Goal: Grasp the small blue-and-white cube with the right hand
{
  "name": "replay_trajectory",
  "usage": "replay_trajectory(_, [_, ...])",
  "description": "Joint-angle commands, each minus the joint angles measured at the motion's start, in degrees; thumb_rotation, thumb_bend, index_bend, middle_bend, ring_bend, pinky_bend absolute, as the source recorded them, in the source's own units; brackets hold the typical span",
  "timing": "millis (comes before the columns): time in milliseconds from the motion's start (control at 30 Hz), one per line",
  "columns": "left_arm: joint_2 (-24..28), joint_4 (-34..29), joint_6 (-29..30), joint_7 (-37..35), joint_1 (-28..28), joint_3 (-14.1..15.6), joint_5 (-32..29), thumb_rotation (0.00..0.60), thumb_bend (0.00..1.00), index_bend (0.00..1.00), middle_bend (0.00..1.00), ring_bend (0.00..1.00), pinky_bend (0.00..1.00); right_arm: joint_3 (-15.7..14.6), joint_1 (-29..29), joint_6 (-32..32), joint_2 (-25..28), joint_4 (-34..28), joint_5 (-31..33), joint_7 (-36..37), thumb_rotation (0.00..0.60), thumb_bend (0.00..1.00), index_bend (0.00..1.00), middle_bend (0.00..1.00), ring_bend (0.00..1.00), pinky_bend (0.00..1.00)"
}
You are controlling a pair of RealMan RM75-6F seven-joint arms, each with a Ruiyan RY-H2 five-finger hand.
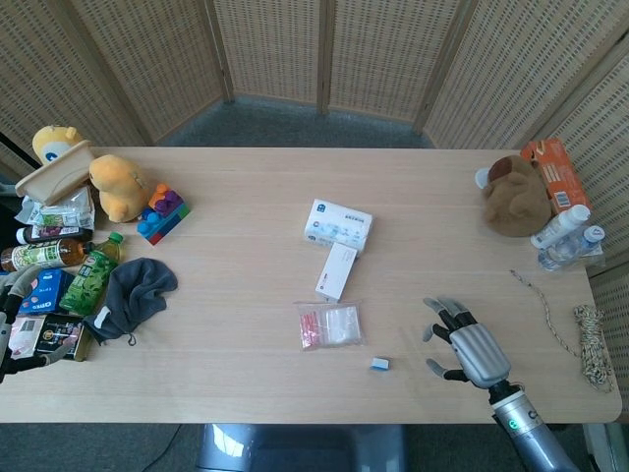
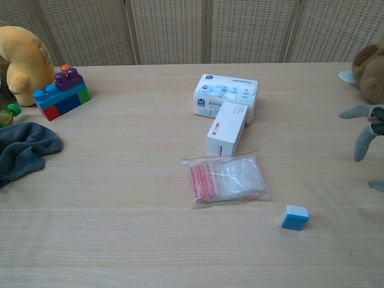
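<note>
The small blue-and-white cube (image 1: 380, 364) (image 2: 294, 217) lies alone on the wooden table near its front edge, just right of a plastic bag. My right hand (image 1: 468, 347) (image 2: 367, 135) hovers to the right of the cube, fingers spread and holding nothing, a clear gap away from it. In the chest view only its fingertips show at the right border. My left hand (image 1: 12, 329) sits at the far left edge of the head view, beside the clutter there; how its fingers stand is unclear.
A clear zip bag with red contents (image 1: 329, 325), a white box (image 1: 337, 270) and a tissue pack (image 1: 338, 225) lie mid-table. A brown plush (image 1: 513, 197), orange box and bottles stand far right. Grey cloth (image 1: 133, 292), toy blocks, yellow plush and bottles crowd the left.
</note>
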Motion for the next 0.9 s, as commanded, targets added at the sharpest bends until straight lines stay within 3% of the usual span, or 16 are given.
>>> replay_trajectory(33, [0.0,0.0,0.1,0.0,0.1,0.0,0.1,0.6,0.0,0.03,0.0,0.0,0.0,-0.4,0.0,0.3,-0.6,-0.2,-0.4,0.4,0.6,0.36,0.45,0.0,0.0,0.0])
replay_trajectory(333, [0.0,0.0,-0.1,-0.1,0.0,0.1,0.2,0.6,0.0,0.03,0.0,0.0,0.0,-1.7,0.9,-2.0,-3.9,-1.7,-1.0,-1.2,0.6,0.35,0.39,0.0,0.0,0.0])
replay_trajectory(900, [0.0,0.4,-0.6,-0.2,-0.3,-0.2,-0.7,0.6,0.0,0.03,0.0,0.0,0.0,-1.4,3.2,-7.3,-13.0,3.9,1.9,-1.0,0.6,0.36,0.35,0.0,0.0,0.0])
